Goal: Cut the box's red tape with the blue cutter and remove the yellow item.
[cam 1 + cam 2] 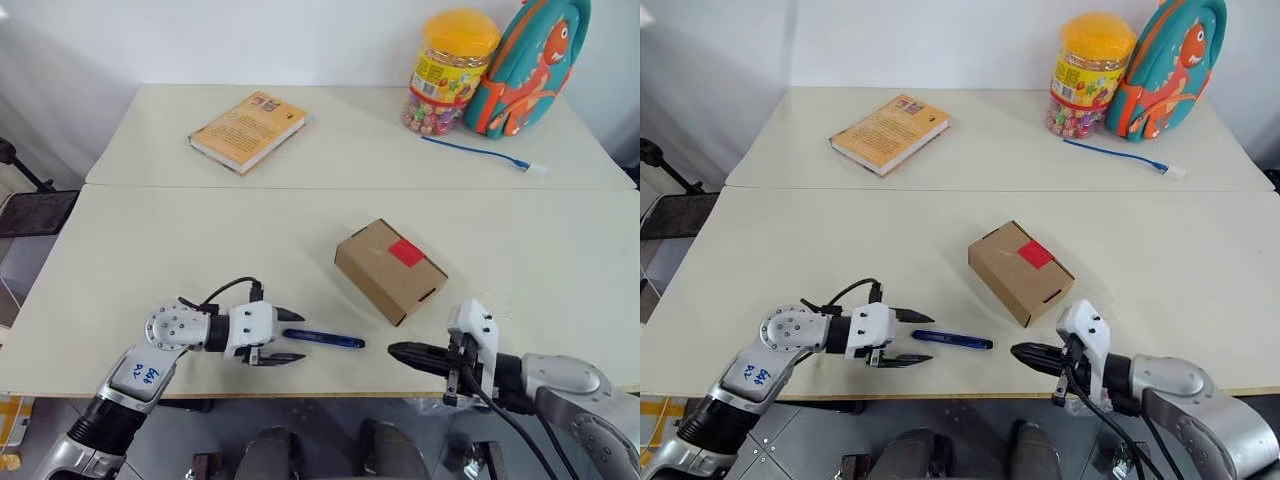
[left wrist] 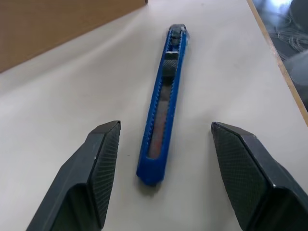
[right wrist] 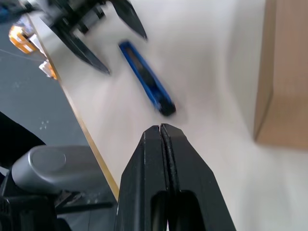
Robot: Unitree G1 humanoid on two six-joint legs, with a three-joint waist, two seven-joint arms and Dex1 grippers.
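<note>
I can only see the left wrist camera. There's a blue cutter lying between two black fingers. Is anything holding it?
Observer: No. The cutter lies loose on the table; the left pincer is open around its end, not touching.
Operator: What's that brown thing in the corner?
Observer: The box, with red tape on top. It looks closed.
Operator: Where's the other pincer?
Observer: The right pincer is shut, empty, pointing at the cutter's far end.
</note>
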